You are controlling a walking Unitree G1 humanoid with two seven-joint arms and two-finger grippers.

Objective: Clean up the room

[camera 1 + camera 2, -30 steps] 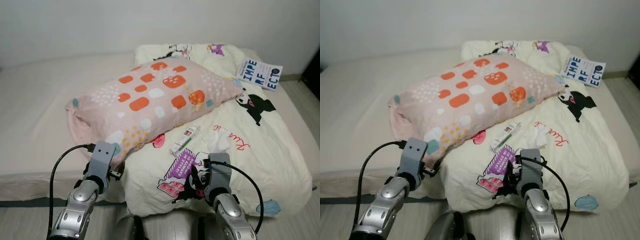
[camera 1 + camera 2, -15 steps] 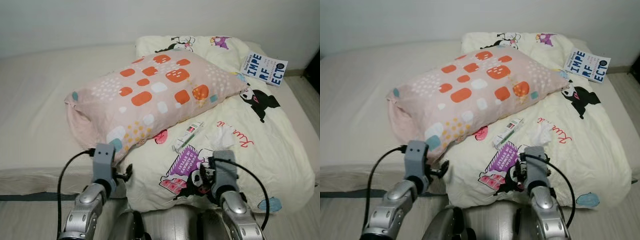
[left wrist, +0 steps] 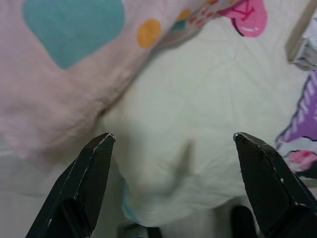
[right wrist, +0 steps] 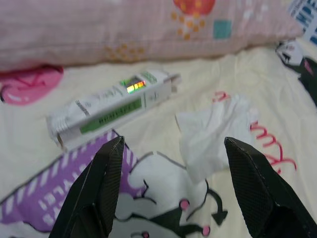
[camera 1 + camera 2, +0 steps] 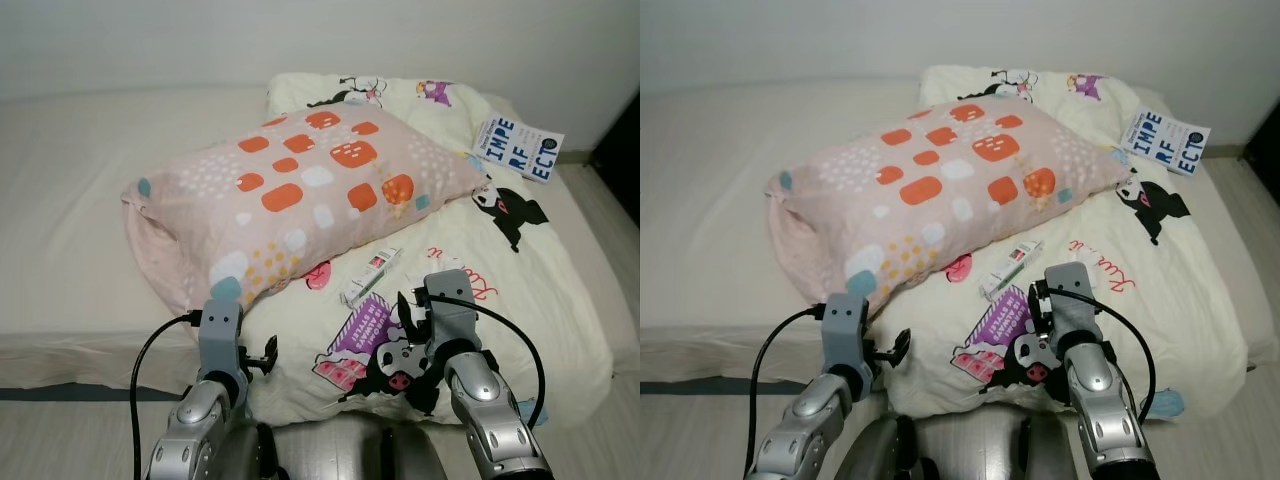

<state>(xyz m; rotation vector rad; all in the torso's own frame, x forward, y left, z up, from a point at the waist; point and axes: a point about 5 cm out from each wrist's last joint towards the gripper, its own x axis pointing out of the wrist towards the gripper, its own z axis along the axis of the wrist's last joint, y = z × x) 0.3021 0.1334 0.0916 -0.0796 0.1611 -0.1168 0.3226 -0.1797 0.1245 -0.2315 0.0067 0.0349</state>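
A small white and green box (image 5: pixel 370 277) lies on the cream cartoon-print blanket (image 5: pixel 545 290), just below a pink pillow (image 5: pixel 300 190) with orange patches. A crumpled white tissue (image 4: pixel 213 134) lies beside the box (image 4: pixel 114 106). My right gripper (image 4: pixel 174 143) is open and hovers low over the blanket, a little short of the box and tissue. My left gripper (image 3: pixel 173 138) is open too, with nothing between its fingers. It is at the bed's front edge, where the pillow corner meets the blanket. A blue and white book (image 5: pixel 518 148) rests at the blanket's far right.
The bed's bare beige mattress (image 5: pixel 70 230) stretches to the left of the pillow. A strip of pale floor (image 5: pixel 60 440) runs along the front of the bed. A white wall stands behind the bed.
My right gripper has advanced over the blanket toward the box and tissue. My left arm has dropped lower and drawn in toward the blanket's front edge. The camera has shifted slightly.
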